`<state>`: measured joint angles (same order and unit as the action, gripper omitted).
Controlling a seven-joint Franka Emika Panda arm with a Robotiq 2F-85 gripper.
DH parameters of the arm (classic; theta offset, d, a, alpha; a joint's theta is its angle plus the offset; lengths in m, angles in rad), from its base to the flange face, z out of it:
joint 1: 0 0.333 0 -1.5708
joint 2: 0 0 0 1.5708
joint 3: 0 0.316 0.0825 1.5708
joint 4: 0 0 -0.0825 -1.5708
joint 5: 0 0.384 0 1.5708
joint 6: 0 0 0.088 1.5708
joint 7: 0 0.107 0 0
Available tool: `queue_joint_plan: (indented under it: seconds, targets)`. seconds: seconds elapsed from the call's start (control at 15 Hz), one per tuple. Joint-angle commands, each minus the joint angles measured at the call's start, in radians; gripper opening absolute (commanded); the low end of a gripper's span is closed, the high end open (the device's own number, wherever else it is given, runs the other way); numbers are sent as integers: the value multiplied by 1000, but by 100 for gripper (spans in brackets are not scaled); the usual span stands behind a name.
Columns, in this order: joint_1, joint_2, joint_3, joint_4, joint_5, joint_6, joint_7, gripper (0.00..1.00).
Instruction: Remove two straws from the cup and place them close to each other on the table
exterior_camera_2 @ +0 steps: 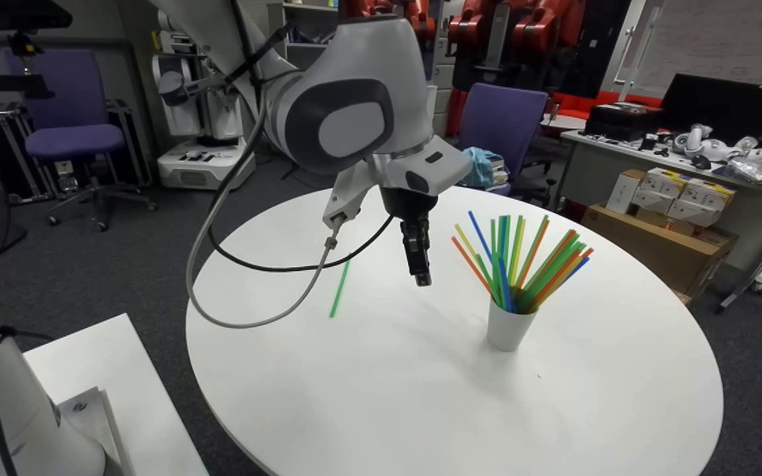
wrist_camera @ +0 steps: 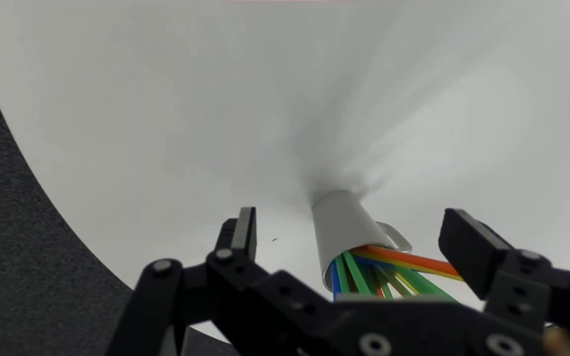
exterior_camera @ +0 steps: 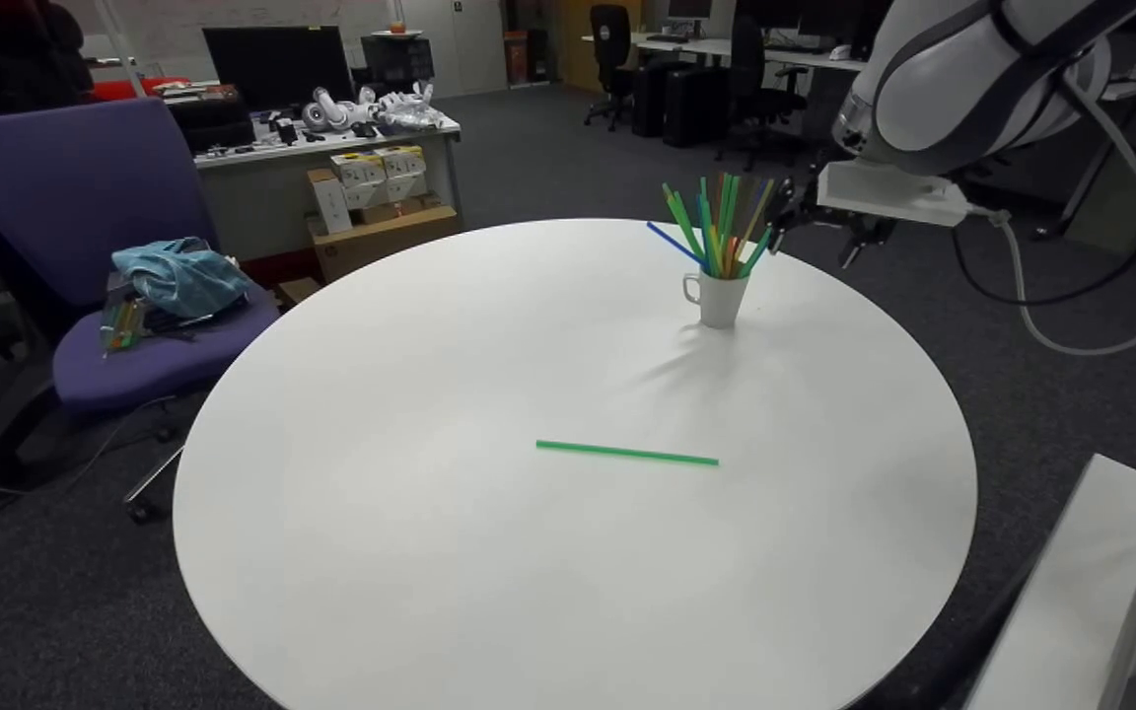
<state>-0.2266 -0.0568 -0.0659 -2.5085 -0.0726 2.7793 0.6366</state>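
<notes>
1. Near the far edge of the round white table [exterior_camera: 400, 552], in an exterior view: white handled mug [exterior_camera: 722, 304], upright, crammed with drinking straws [exterior_camera_2: 546, 281] in green, blue, yellow and orange, splayed at the top.
2. Leaning lowest: blue straw [exterior_camera: 674, 243], slanting out above the handle.
3. Flat on the tabletop, well in from every edge and well apart from the mug: lone green straw [exterior_camera: 627, 453].
4. Above the tabletop by the mug: Robotiq gripper [wrist_camera: 354, 230], fingers [wrist_camera: 470, 249] spread wide, nothing clasped; mug in sight between them in the wrist view.
5. Across that view: orange straw [wrist_camera: 413, 259], running behind a finger, contact impossible to tell; upper straw ends hidden by the gripper's body.
6. In the way of sight in an exterior view: Panda arm [exterior_camera_2: 354, 125] over part of the table's far edge, grey hose [exterior_camera_2: 242, 326] and black cable [exterior_camera_2: 275, 269] in loops, cable across one end of the green straw.
7. Past the right edge in an exterior view: corner of a white side table [exterior_camera: 1071, 592].
8. Past the left edge there: purple office chair [exterior_camera: 75, 197], with a crumpled light-blue bundle [exterior_camera: 181, 279] on the seat, cloth or plastic hard to tell.
9. Beyond the far edge: desk [exterior_camera_2: 678, 162] with black monitor [exterior_camera: 277, 74]; by the desk, small cartons [exterior_camera: 405, 182] on a cardboard box [exterior_camera: 381, 237].
</notes>
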Motion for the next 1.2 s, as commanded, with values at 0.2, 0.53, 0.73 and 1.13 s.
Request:
queue_joint_plan:
  seconds: [0.2,0.53,0.73,1.13]
  targets:
    - [11,17,-18,15,-41,34,93,100]
    - [27,67,-25,71,15,34,206,100]
    - [33,115,-43,103,-30,100,314,100]
    - [30,208,-76,180,-181,164,519,100]
